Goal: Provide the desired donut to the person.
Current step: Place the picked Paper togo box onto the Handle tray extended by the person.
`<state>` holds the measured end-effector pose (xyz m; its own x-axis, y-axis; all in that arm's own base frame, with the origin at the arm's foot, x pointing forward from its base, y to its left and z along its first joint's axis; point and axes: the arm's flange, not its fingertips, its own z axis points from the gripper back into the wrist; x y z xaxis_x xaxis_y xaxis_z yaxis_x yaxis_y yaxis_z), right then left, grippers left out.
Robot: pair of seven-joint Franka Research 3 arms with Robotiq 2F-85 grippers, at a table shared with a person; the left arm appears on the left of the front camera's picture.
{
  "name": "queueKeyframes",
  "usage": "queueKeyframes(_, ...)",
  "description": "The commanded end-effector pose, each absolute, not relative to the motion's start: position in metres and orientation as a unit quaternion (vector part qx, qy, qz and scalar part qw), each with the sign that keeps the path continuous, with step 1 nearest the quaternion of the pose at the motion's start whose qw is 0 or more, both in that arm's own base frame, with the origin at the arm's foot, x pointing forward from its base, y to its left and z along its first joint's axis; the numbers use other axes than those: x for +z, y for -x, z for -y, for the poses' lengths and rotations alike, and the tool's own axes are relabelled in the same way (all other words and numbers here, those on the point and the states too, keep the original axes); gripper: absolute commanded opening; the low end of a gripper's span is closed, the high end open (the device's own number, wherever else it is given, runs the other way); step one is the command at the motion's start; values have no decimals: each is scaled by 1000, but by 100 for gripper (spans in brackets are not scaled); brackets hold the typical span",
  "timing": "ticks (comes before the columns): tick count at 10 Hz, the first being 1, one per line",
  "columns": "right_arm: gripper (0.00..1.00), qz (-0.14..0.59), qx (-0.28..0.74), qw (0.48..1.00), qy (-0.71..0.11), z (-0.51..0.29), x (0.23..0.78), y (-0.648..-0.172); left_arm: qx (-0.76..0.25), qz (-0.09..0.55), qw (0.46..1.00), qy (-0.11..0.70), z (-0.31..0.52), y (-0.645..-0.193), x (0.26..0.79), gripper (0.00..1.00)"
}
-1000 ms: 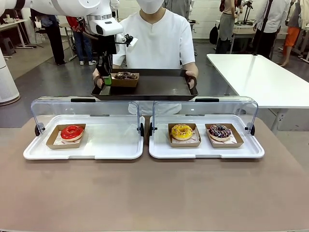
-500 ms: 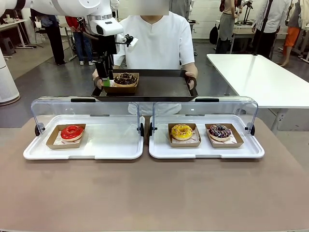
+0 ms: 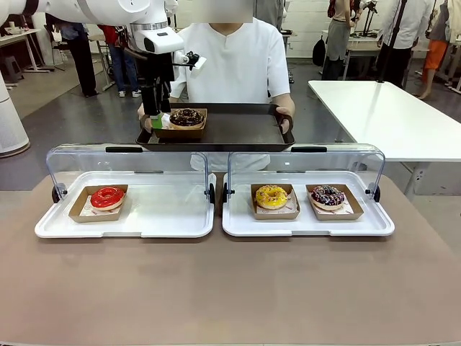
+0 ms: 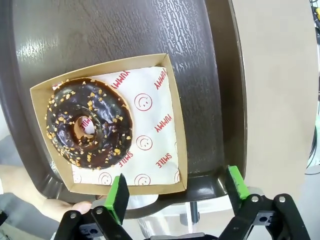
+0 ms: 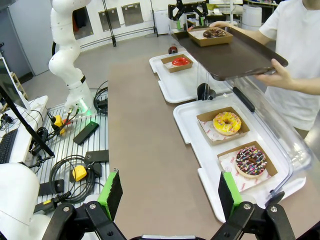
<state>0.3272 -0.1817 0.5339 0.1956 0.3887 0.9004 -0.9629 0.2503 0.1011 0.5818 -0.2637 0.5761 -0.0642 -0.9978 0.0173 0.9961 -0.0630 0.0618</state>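
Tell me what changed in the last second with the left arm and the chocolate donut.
The left gripper let go of the chocolate donut's paper box, leaving it on the person's dark tray, and rose a little; its fingers now stand open just off the box's edge. Unchanged: the person's hand holds the tray, and the red donut, yellow donut and sprinkled donut sit in their cases.
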Motion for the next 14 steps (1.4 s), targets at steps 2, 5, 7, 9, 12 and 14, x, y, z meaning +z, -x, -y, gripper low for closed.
queueKeyframes(2,100,402,495,678,-366,182,534,-327,-732,26,681,0,261,-583,580,100)
queueKeyframes(5,100,402,495,678,-366,182,534,-327,-742,30,669,2,259,-566,588,100)
queueKeyframes(7,100,402,495,678,-366,182,534,-327,-745,33,665,-48,237,-510,595,100)
queueKeyframes(9,100,402,495,678,-366,182,534,-327,-749,55,660,-30,204,-449,596,100)
queueKeyframes(12,100,402,495,678,-366,182,534,-327,-750,83,656,-22,172,-415,593,100)
queueKeyframes(14,100,402,495,678,-366,182,534,-327,-739,85,668,1,167,-410,582,100)
